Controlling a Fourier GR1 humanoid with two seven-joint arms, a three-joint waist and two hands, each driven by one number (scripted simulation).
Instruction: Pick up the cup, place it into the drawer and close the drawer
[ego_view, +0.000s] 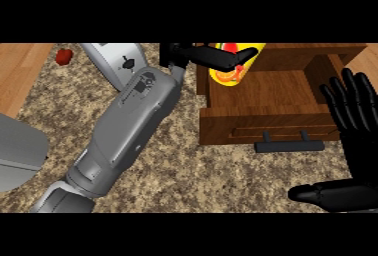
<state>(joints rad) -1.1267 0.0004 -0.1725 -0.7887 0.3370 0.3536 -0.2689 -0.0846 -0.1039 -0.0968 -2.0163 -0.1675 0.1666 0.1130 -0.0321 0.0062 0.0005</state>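
From my remote station, the head view reads left to right. At the far left a small red object lies on the granite beside a strip of wooden surface, and a grey rounded shape sits at the left edge; I cannot tell what either is. Next comes the speckled granite surface, crossed by my left forearm, which runs from the lower left up toward the top centre, passing a grey and white appliance I cannot identify.

At the end of that arm, the left hand has its black fingers curled round the cup, a yellow one with red and orange markings. The fingers cross the cup's upper part, and its lower end shows below them. The cup is held at the back left corner of the open wooden drawer, over the drawer's interior. Whether it touches the drawer floor I cannot tell.

The drawer stands pulled out, its black handle projecting over the granite.

At the far right, my right hand rests open, fingers straight and spread, pointing up alongside the drawer's right side, holding nothing.
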